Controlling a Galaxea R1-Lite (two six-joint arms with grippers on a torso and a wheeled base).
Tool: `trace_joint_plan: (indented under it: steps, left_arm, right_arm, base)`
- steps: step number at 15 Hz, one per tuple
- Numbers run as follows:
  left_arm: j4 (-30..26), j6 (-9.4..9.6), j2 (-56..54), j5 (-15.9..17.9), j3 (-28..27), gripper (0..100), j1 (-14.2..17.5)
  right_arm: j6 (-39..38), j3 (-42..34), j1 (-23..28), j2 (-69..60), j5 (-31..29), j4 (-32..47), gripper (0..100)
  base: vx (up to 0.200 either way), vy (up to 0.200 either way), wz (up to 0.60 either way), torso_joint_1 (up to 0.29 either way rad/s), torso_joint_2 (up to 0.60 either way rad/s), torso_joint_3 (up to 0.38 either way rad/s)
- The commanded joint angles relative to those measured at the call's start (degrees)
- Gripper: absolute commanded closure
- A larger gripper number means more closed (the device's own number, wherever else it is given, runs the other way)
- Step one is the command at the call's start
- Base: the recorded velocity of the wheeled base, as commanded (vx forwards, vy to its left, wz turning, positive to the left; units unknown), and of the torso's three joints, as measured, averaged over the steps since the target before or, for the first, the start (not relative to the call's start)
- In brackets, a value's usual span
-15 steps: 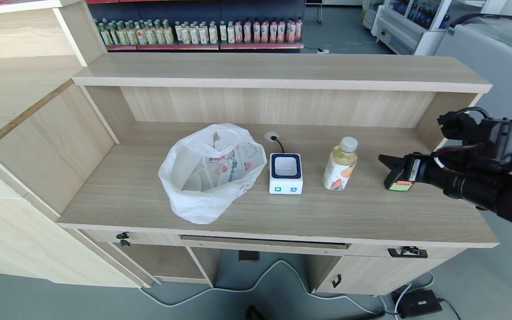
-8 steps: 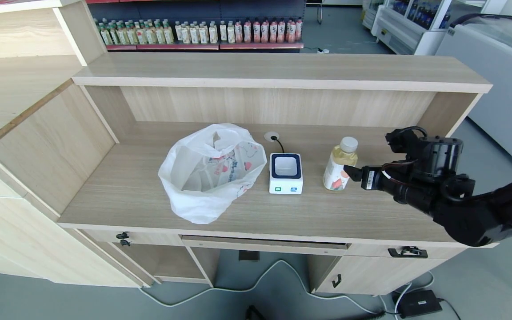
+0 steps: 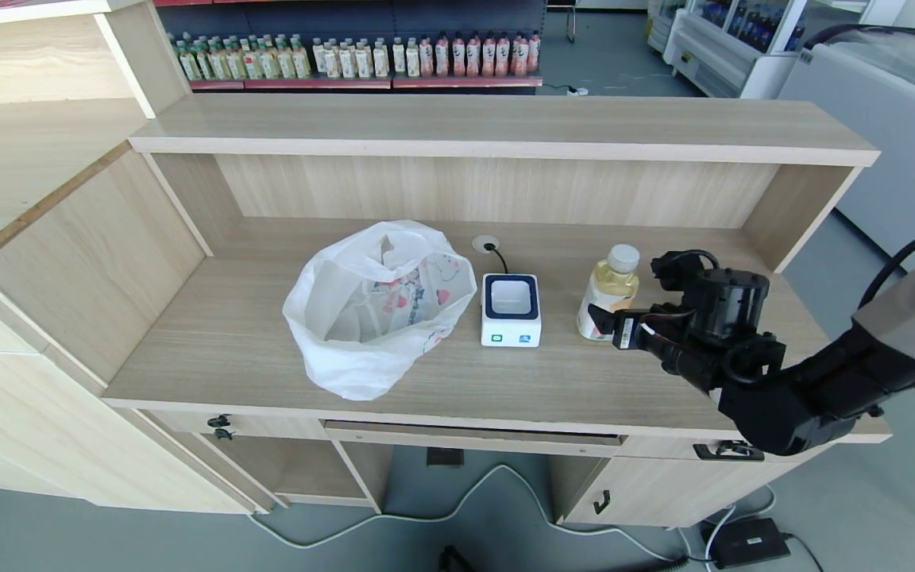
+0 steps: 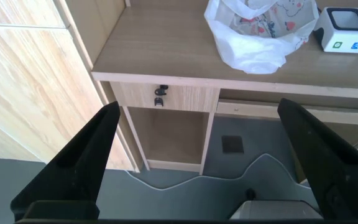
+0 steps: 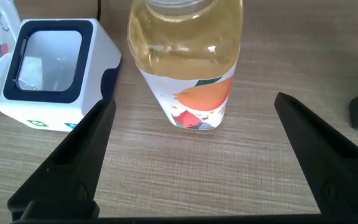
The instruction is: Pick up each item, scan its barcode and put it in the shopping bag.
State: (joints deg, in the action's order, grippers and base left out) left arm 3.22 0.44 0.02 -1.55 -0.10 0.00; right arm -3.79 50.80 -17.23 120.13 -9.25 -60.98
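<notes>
**A:** Our right gripper (image 5: 194, 106) stands wide open, the juice bottle (image 3: 608, 294) framed between its jaws but not clamped. It's lined up for a grasp, we judge.

**B:** The bottle stands upright on the bench (image 3: 505, 381), just right of the scanner (image 3: 511, 310), handy for scanning. The shopping bag (image 3: 370, 310) gapes left of the scanner, mouth up for drop-ins. Our left gripper (image 4: 197, 112) hangs wide, low and well left of the scanner.

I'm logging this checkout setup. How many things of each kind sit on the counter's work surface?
drink bottle: 1
barcode scanner: 1
shopping bag: 1
small black item: 1
Total: 4
</notes>
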Motion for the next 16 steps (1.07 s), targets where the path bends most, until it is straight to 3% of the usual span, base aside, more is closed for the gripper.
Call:
trace_joint_plan:
  steps: [1,7,16]
  left_arm:
    - [0.03,0.00,-0.02,-0.03,0.01,0,0.00]
    - [0.03,0.00,-0.02,-0.03,0.01,0,0.00]
    - [0.03,0.00,-0.02,-0.03,0.01,0,0.00]
  right_arm:
    - [0.01,0.53,-1.14,3.18,-0.50,-1.34,0]
    - [1.15,8.44,-2.64,8.81,-6.04,-4.06,0]
    - [2.21,14.86,-3.25,12.85,-6.30,-3.80,0]
  base:
    - [0.000,0.000,0.00,0.000,0.00,0.000]
    - [0.000,0.000,0.00,0.000,0.00,0.000]
    - [0.000,0.000,0.00,0.000,0.00,0.000]
